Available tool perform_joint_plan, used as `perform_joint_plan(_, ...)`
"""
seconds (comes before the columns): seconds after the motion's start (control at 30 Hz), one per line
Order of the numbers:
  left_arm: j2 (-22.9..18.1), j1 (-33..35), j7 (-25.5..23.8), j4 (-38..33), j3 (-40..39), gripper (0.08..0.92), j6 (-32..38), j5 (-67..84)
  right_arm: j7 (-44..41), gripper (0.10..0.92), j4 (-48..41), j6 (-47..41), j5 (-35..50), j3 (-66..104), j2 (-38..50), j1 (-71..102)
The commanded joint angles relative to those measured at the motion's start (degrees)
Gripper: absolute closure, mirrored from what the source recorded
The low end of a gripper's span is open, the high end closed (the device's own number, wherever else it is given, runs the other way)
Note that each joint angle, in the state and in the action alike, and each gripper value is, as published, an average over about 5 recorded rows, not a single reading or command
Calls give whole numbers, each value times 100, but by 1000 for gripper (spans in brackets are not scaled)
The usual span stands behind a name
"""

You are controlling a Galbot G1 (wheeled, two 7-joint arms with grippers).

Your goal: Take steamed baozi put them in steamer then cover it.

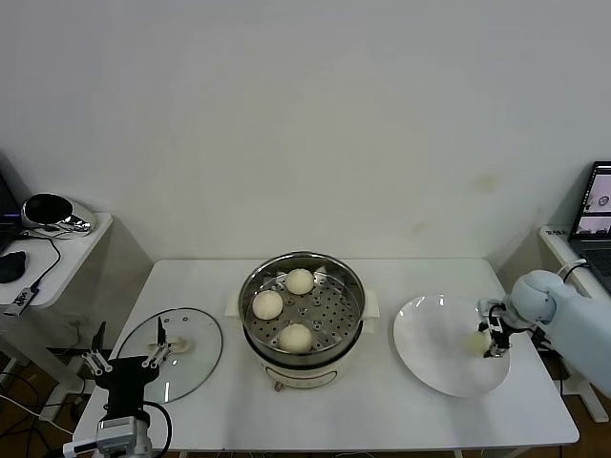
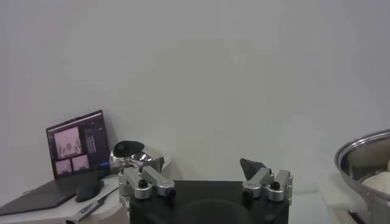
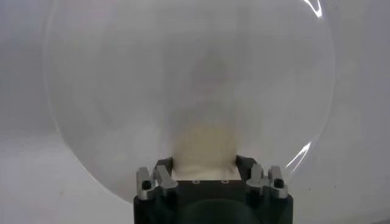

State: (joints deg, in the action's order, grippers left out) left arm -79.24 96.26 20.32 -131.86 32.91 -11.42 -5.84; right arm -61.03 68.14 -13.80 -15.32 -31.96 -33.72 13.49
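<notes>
The steamer (image 1: 304, 370) stands mid-table, a shiny steel pot on a cream base, uncovered. Three baozi lie on its perforated tray (image 1: 300, 281) (image 1: 267, 304) (image 1: 296, 337). The fourth baozi (image 1: 474, 342) sits on the white plate (image 1: 430, 358) at the right. My right gripper (image 1: 489, 336) is down on the plate with its fingers closing around this bun, which fills the gap between them in the right wrist view (image 3: 204, 143). The glass cover (image 1: 200, 336) lies flat on the table left of the steamer. My left gripper (image 1: 124, 361) is open and empty just in front of it.
A side table at the left holds a shiny metal object (image 1: 52, 212) and a mouse. A laptop (image 1: 597, 205) stands on a stand at the far right. The steamer's rim (image 2: 365, 152) shows in the left wrist view. The plate lies close to the table's right edge.
</notes>
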Motion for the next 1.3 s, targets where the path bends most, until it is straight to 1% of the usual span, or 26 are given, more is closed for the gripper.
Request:
perform_joint_plan(0.03,11,2,1,-13,2,177,1,3,-35,429,133,-53,192,-194,102,-361)
perform_joint_plan(0.17,33,-11,2,-1,0,177,-4,10,-121,431,507,-220,677,-817,368,-1185)
perform_joint_plan(0.37,33,-50,3,31,-72,177,-16,13,-25,425,1146,-637,1698,-2147,539,-3137)
perform_joint_plan(0.53,46,-62,4,82,-121,177,-15,25,201,417,1695,-1139,2778,-3487,202,-4964)
perform_joint_plan(0.67,61,-76,2,122,-135,177,-18,58,462,410,2039,-1541,3728,-4124,-340,-5842)
perform_joint_plan(0.8,67,-109,1,163,-161,177,-25,81,843,406,2270,-1947,4638,-4383,-982,-6125)
perform_joint_plan(1.0,31,-139,2,216,-211,177,-20,74,1507,406,2360,-2481,5564,-4475,-1804,-5834)
perform_joint_plan(1.13,19,-138,3,216,-203,177,-19,72,1839,406,2232,-2730,5771,-4451,-2255,-5499)
perform_joint_plan(1.3,6,-117,5,176,-158,177,-14,73,2019,406,2001,-2794,5660,-4616,-2649,-5238)
